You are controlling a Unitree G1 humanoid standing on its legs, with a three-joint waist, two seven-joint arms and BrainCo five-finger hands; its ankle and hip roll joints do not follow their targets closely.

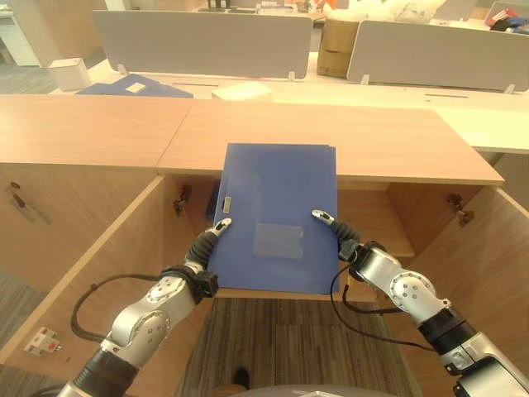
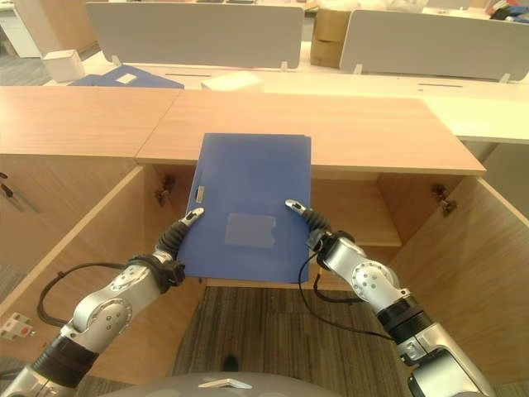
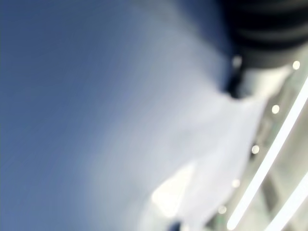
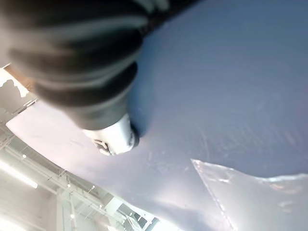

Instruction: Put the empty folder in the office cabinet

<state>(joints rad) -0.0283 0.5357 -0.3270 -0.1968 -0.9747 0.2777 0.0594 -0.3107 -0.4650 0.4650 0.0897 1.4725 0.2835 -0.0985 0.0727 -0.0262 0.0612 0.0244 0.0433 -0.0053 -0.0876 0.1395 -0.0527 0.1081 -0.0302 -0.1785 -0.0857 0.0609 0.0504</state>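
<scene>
- Left hand (image 1: 211,240) and right hand (image 1: 339,236) each pinch one side edge of the flat blue plastic folder (image 1: 277,215), thumbs on top, the other fingers hidden beneath.
- Folder held tilted in front of the open light-wood office cabinet (image 1: 331,136), its far edge overlapping the cabinet's top panel.
- Beyond the cabinet: pale desk (image 1: 463,103) with grey divider screens (image 1: 194,41).

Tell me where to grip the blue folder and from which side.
Grip the blue folder on its two long side edges about midway along, one hand per side, as the left hand and right hand do: it is wide, flat and thin.
</scene>
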